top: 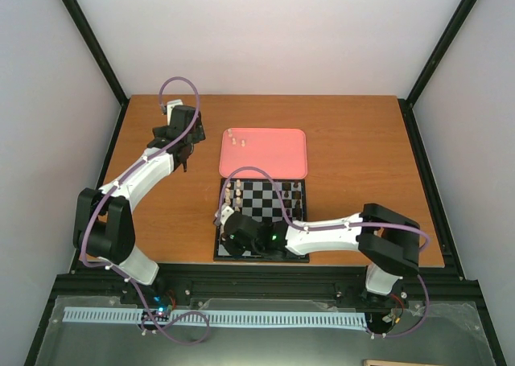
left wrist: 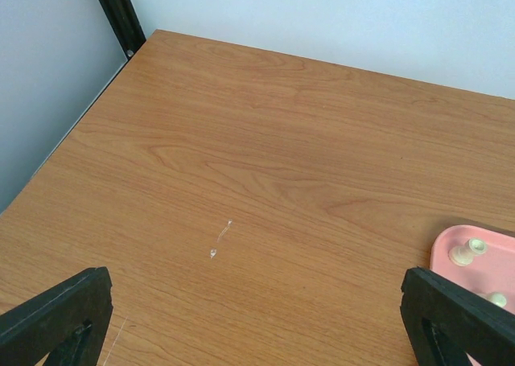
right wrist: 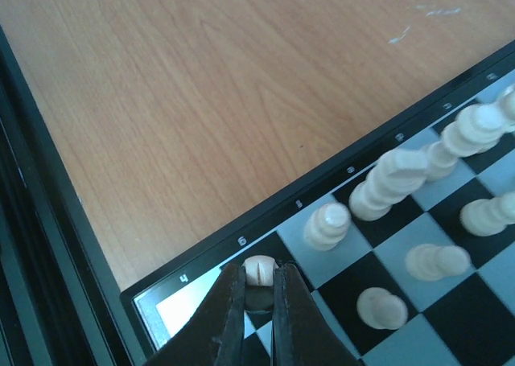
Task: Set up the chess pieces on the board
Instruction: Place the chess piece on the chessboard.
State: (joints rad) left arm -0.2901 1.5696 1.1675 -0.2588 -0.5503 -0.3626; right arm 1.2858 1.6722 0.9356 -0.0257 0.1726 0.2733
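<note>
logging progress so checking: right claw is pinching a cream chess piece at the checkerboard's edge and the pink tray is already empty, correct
The pink rounded-rectangle tray is not empty: the top external view shows cream chess pieces in its far left corner. The rest stands: the right claw is pinching a cream chess piece at the edge of the black-and-white checked chessboard.

the board (top: 265, 203) is a small flat square of black and white checks with a thin dark border and numbers along its edge. cream chess pieces (top: 233, 195) stand upright in a row along its left side, with a few more one column in. one cream piece (right wrist: 260, 268) is pinched by the right gripper (right wrist: 259, 281) at that left edge. three more sit on the pink tray (top: 282, 153) behind the board.
</note>
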